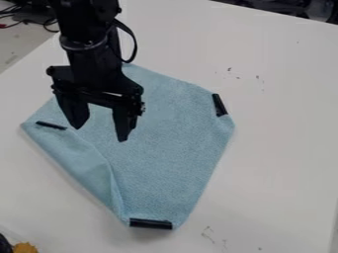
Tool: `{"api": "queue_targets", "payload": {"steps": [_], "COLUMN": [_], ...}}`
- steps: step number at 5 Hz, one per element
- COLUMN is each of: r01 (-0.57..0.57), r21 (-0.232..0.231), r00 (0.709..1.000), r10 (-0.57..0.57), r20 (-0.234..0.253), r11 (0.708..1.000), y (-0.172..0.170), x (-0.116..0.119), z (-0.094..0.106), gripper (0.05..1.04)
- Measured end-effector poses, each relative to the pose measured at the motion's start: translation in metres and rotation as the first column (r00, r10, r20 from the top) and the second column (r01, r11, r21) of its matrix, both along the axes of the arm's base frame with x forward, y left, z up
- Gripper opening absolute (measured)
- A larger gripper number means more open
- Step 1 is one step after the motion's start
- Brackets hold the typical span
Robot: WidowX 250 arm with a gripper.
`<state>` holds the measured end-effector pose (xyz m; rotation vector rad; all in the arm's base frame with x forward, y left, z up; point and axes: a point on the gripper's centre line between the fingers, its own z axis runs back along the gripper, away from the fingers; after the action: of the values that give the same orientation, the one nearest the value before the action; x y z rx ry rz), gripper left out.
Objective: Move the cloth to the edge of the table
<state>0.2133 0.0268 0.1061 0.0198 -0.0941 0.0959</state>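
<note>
orange-yellow item [25, 247], one, at the lower left corner, beside one dark item [4, 244], both cut off by the view's edge. cloth [161, 148], one, light blue, spread left of centre on the desk [284, 128], inside its visible edges; lower left side folded over in a long flap. black strips, three, on the cloth: one at its nearest corner [150, 224], one at its right corner [219, 105], one at its left corner [51, 125]. robot arm [86, 49], one, black, entering from the top left, with one looped cable [135, 44] at its side. end effector [100, 134], one, black, two fingers, spread apart with nothing between them; hangs over the left half of the cloth, contact not determinable. desk, one, white, smooth, with small dark specks [230, 70] to the upper right and faint greenish marks [208, 232] near the bottom. room: grey floor [15, 44] past the upper left edge, with loose cables [19, 19]; dark items [284, 5], uncounted, past the far edge. in the way: arm and end effector, covering part of the cloth's far left side.
</note>
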Motion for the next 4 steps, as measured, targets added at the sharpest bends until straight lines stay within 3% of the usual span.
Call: {"api": "queue_targets", "payload": {"steps": [1, 2, 3, 4], "r01": [-0.008, -0.094, -0.100, -0.086], "r21": [-0.002, 0.002, 0.034, 0.040], "r00": [1.000, 0.995, 0.995, 0.996], "r10": [0.008, 0.094, 0.100, 0.084], "r20": [-0.010, 0.034, 0.007, 0.040], "r11": [1.000, 0.996, 0.994, 0.996], "y": [0.000, -0.005, -0.008, -0.003], "x": [-0.001, 0.009, 0.023, 0.040], "z": [-0.003, -0.005, -0.013, -0.031], "gripper": [1.001, 1.001, 1.001, 1.001]}}
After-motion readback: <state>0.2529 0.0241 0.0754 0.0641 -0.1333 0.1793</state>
